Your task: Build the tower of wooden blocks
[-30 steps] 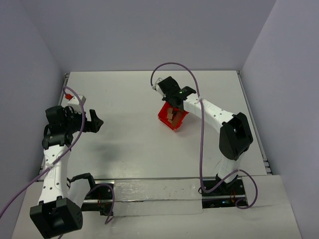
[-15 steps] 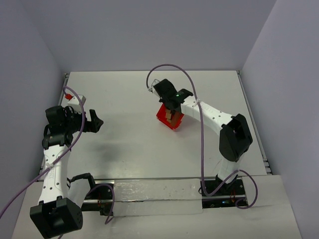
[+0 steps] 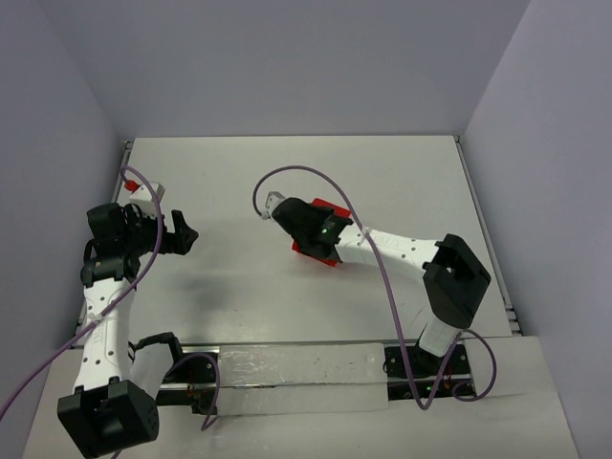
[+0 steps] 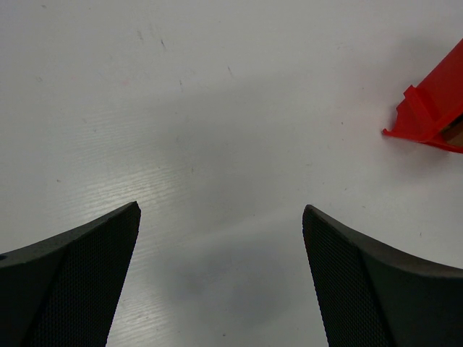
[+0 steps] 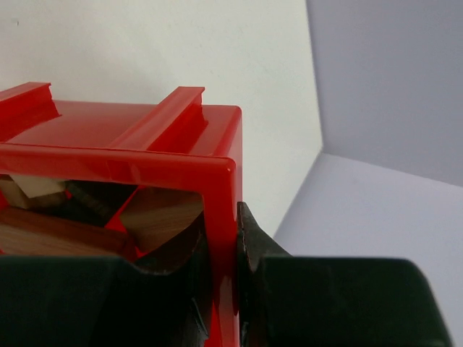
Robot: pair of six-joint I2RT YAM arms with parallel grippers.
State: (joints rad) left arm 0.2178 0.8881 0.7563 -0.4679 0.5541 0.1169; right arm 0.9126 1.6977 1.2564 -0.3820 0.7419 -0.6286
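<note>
My right gripper [image 3: 313, 229] [image 5: 235, 242] is shut on one wall of a red plastic bin [image 3: 331, 207] [image 5: 145, 144], one finger inside and one outside. The bin hangs tilted above the middle of the table. Several wood blocks [image 5: 163, 213], tan and brown, lie jumbled inside it; the top view hides them behind the gripper. My left gripper [image 3: 187, 234] [image 4: 221, 210] stands open at the left over bare table with nothing between its fingers. A corner of the bin [image 4: 432, 108] shows at the right edge of the left wrist view. No tower shows in any view.
The white table [image 3: 239, 182] is closed in by grey walls at the back and on both sides. A purple cable [image 3: 287, 174] loops above the right arm. A small red-tipped part [image 3: 129, 181] sits at the table's left edge.
The right arm has swung left and toward the near side over the bin, so the blocks no longer show from above. The left arm has not moved.
</note>
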